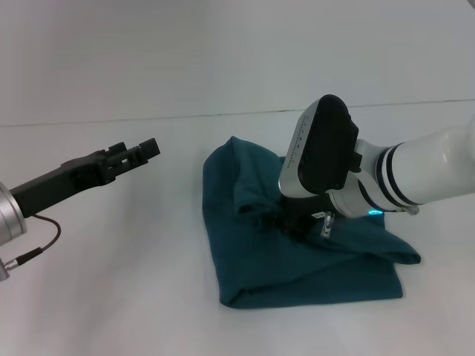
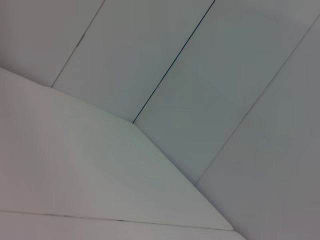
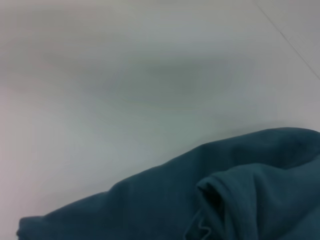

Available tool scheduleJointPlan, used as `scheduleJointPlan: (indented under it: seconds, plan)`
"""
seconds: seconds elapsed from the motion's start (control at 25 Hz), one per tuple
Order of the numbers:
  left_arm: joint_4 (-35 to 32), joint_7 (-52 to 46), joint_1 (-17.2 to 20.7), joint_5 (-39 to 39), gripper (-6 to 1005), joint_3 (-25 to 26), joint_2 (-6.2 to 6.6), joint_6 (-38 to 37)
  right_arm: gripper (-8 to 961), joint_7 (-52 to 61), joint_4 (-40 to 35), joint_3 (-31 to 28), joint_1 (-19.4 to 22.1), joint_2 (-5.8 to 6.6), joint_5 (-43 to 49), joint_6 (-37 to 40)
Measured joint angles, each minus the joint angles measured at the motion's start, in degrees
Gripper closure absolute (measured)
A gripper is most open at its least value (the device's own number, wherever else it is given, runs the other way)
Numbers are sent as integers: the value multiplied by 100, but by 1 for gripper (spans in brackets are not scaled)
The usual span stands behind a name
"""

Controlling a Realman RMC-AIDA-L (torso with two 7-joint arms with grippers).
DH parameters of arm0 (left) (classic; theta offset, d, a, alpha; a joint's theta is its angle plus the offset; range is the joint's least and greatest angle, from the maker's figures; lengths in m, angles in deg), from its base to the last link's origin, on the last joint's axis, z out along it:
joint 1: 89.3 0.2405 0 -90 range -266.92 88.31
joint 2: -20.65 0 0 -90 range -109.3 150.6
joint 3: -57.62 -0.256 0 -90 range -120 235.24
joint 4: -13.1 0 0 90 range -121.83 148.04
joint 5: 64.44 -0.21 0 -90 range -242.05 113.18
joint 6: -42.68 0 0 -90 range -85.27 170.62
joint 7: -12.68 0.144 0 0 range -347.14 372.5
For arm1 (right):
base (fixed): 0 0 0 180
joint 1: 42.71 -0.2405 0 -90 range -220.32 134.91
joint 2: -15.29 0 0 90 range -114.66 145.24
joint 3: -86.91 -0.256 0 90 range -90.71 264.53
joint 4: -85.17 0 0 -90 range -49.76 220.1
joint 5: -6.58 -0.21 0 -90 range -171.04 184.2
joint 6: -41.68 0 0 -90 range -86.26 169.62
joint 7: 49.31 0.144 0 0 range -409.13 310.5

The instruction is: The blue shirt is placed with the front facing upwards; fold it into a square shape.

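- Nearest the head camera lay the blue shirt, already gathered into a thick, roughly rectangular bundle on the white bench, a little to my right of centre.
- Its near and left edges looked fairly straight, but one corner poked out to the right and a loose fold bunched on top, so I judged the square was not yet clean.
- No lettering showed on the cloth; only plain teal faced up.
- My right hand sat low on the top of the bundle, at the bunched fold. Its fingers were hidden under the wrist housing, so I could not tell whether they were spread or pinching cloth.
- From the right wrist camera I saw only rumpled teal folds and bare bench beyond.
- To do this step well, I judged the fold should be carried flat across, kept low, so the layers under it did not drag, and the stray right corner tucked in line.
- My left hand hung above the bench well to the left of the shirt, its fingers spread wide open, holding nothing.
- It could have pinned the left edge while the right worked.
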Motion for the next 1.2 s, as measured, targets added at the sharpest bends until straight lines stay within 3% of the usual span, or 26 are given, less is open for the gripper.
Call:
scheduleJointPlan:
  seconds: [0.48, 0.72, 1.2]
  plan:
    - [18, 0, 0, 0, 71, 0, 0, 32, 840, 8, 34, 147, -1, -9, -75, -44]
    - [18, 12, 0, 0, 71, 0, 0, 33, 759, 9, 44, 230, -3, -9, -104, -43]
    - [18, 51, -8, 0, 71, -1, 0, 32, 719, 16, 114, 357, -41, -11, -104, -64]
